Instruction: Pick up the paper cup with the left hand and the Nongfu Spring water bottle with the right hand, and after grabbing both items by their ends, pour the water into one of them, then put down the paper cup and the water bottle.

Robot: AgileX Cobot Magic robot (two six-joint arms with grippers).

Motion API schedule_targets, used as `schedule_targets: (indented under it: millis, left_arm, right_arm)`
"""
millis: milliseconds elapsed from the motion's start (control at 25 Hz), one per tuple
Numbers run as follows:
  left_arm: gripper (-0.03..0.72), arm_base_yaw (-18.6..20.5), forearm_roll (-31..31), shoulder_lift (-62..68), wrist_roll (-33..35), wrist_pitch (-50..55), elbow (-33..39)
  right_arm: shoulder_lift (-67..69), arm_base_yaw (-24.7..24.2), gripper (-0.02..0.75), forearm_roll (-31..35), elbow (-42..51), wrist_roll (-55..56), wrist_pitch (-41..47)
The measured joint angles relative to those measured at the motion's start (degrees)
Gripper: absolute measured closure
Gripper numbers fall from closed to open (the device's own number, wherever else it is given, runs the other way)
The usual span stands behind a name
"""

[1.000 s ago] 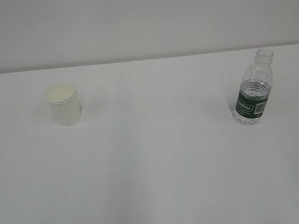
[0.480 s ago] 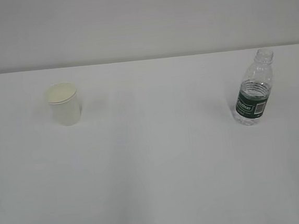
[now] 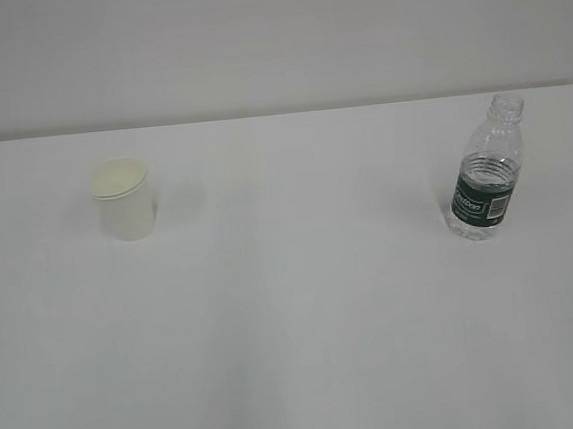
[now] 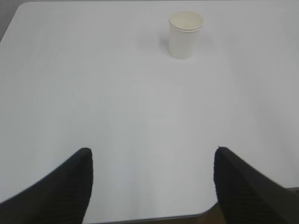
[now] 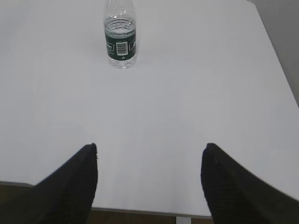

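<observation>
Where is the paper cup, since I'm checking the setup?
The paper cup stands upright on the white table's left side in the exterior view, far from the water bottle.

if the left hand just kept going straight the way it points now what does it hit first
Probably the paper cup, though it stands slightly right of the line through the open left hand. Only bare white table lies between them, so the hand might just pass its left side.

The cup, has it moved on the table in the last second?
No. The cup stands at the same spot, the same gap below the table's far edge and left of the bottle.
</observation>
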Motion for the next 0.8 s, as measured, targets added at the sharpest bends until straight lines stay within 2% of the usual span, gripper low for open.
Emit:
schedule_targets:
  millis: [240,440,800]
  left_arm:
    - [0.112,0.0,0.0,0.0,0.0,-0.3,0.0]
    - [0.112,0.0,0.0,1.0,0.0,-0.5,-0.4]
    - [0.113,0.0,-0.5,10.3,0.0,-0.7,-0.4]
  right_arm:
    - [0.0,0.0,0.219,-0.5,-1.1,0.0,-0.2]
    - [0.1,0.0,0.219,1.5,-1.2,0.0,-0.3]
    - [9.4,0.0,0.219,2.2,-5.9,0.0,-0.6]
